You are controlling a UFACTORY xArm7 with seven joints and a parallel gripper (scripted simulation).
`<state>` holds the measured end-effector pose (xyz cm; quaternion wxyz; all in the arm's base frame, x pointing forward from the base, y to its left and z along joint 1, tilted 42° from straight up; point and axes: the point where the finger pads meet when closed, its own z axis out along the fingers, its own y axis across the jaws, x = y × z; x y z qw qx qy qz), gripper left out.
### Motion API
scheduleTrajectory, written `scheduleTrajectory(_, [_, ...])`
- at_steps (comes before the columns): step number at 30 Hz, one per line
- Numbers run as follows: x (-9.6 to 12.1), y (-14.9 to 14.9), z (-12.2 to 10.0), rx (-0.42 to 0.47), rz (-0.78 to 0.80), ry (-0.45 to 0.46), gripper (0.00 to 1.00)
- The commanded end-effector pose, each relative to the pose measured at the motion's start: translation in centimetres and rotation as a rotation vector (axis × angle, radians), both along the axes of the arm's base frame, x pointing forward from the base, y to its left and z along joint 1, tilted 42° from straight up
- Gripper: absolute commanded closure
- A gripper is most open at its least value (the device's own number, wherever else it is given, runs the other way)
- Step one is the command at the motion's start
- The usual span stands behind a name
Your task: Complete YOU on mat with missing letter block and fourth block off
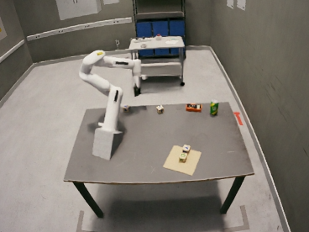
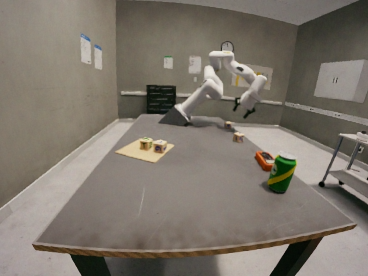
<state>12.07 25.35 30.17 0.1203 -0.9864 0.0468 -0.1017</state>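
Here, the white robot arm's gripper [image 1: 137, 91] hangs with jaws spread wide and empty, above the table's [image 1: 138, 164] far edge. Two letter blocks [image 1: 185, 153] sit touching on the tan mat [image 1: 173, 165]. Two loose blocks [image 1: 159, 109] rest near the far edge, well apart from the mat.

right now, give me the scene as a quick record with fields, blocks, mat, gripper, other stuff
mat: tan mat on the grey table
blocks on mat: two blocks, close together
blocks off mat: one mid table at the far edge, one near the arm's base
gripper: gripper open, holding nothing, raised above the far table edge
other items: green can, orange device
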Motion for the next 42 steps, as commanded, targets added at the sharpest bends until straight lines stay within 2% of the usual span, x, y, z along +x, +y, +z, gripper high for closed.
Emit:
scheduleTrajectory(1, [-5.8, 0.2, -0.2, 0.085, -0.045, -0.032, 0.0])
scheduleTrajectory(3, [-7.9, 0.0, -0.6, 0.127, -0.066, -0.031, 0.0])
scheduleTrajectory(5, [-7.9, 0.0, -0.6, 0.127, -0.066, -0.031, 0.0])
scheduleTrajectory(7, [-10.5, -0.5, -1.3, 0.188, -0.097, -0.024, 0.0])
scheduleTrajectory(9, [-12.2, -1.0, -1.9, 0.238, -0.123, -0.012, 0.0])
scheduleTrajectory(18, [-16.2, -2.5, -3.5, 0.421, -0.225, 0.079, 0.0])
scheduleTrajectory(29, [-17.5, -2.9, -4.2, 0.522, -0.289, 0.168, 0.0])
scheduleTrajectory(42, [-17.7, -3.0, -4.2, 0.534, -0.298, 0.182, 0.0])
